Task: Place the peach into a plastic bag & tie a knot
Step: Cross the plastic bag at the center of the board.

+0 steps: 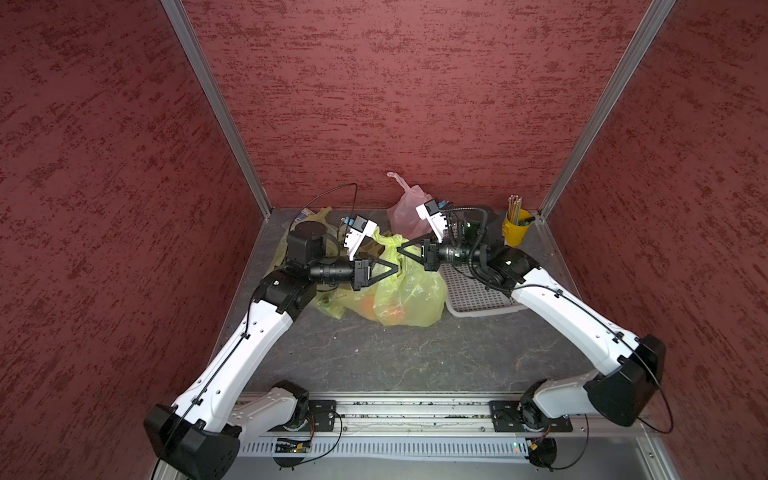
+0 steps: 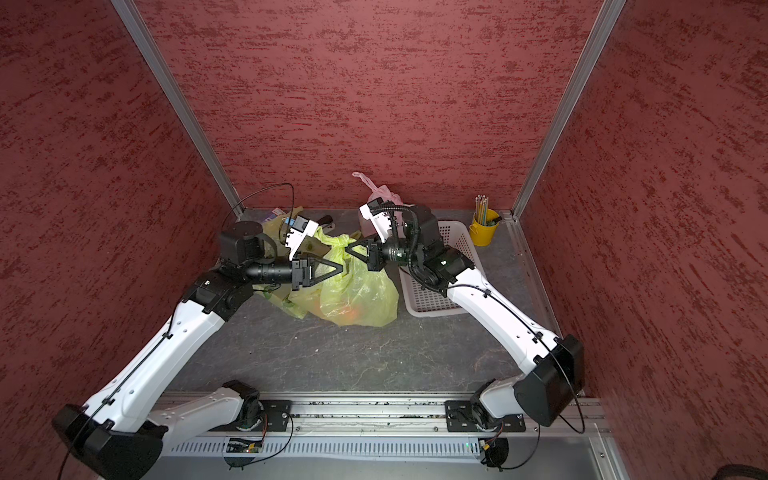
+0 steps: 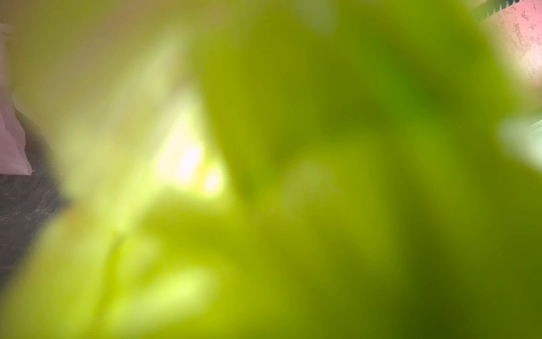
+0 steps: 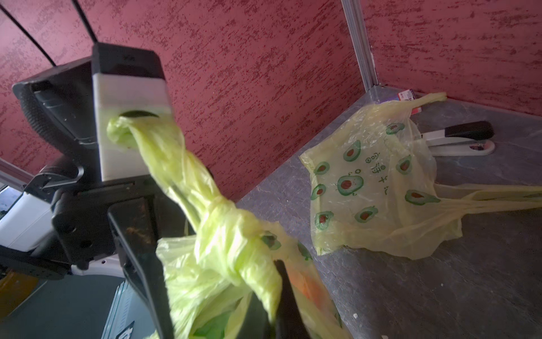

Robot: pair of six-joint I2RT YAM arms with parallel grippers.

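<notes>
A yellow-green plastic bag (image 1: 409,291) (image 2: 357,295) lies mid-table, and the orange peach (image 1: 392,312) (image 2: 352,316) shows through its skin. Its twisted handles meet in a knot (image 4: 223,226). In both top views my left gripper (image 1: 399,268) (image 2: 342,268) is shut on the bunched plastic at the bag's top. My right gripper (image 1: 398,248) (image 2: 346,250) faces it from the other side, shut on a twisted handle (image 4: 264,281) between its dark fingers (image 4: 286,296). A handle end drapes over the left wrist camera (image 4: 129,129), so the left wrist view is only blurred green plastic (image 3: 293,176).
A second avocado-print bag (image 1: 318,216) (image 4: 375,182) lies at the back left beside a stapler (image 4: 457,138). A pink bag (image 1: 405,212) stands at the back wall. A white basket (image 1: 478,295) sits under my right arm, with a yellow pencil cup (image 1: 515,230) behind it.
</notes>
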